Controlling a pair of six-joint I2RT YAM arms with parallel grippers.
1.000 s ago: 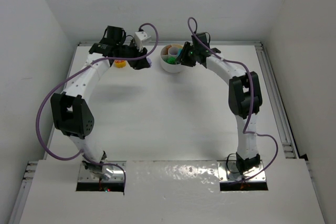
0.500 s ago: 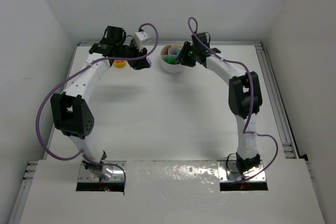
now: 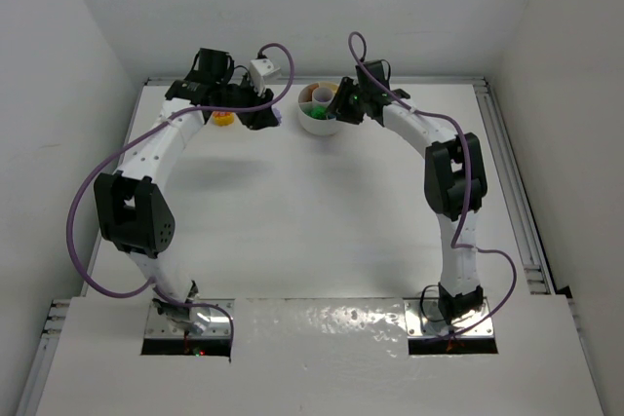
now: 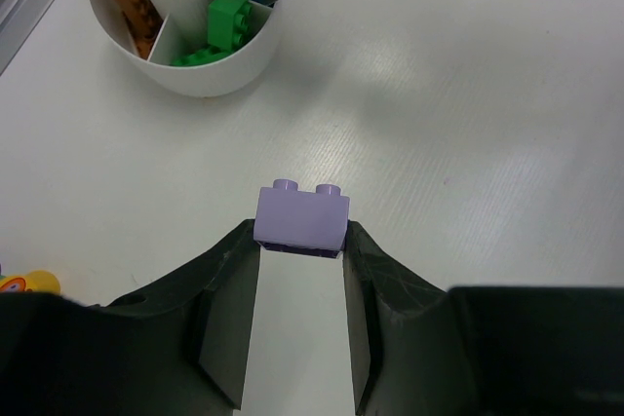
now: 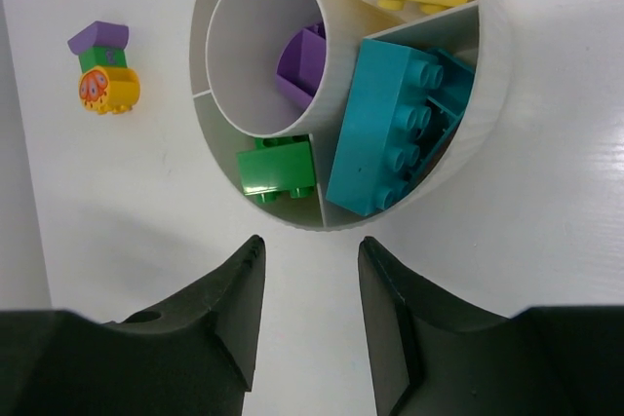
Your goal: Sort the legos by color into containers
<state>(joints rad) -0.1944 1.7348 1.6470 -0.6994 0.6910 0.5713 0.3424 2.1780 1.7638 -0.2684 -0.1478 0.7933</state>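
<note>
lilac lego lies crosswise in the left jaws' grip, studs outward; right jaws parted, empty.

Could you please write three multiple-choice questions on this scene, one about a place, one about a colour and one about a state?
1. Where in the dish lies the purple brick?
A) the round centre compartment B) an outer wedge C) on the rim
2. What colour is the brick held by the left gripper?
A) green B) light purple C) orange
3. How is the right gripper?
A) shut on a brick B) shut on the dish wall C) open and empty
Answers: 1 A, it lies inside the centre ring; 2 B, a light purple brick sits in its grip; 3 C, its jaws stand apart with nothing between them.
</note>
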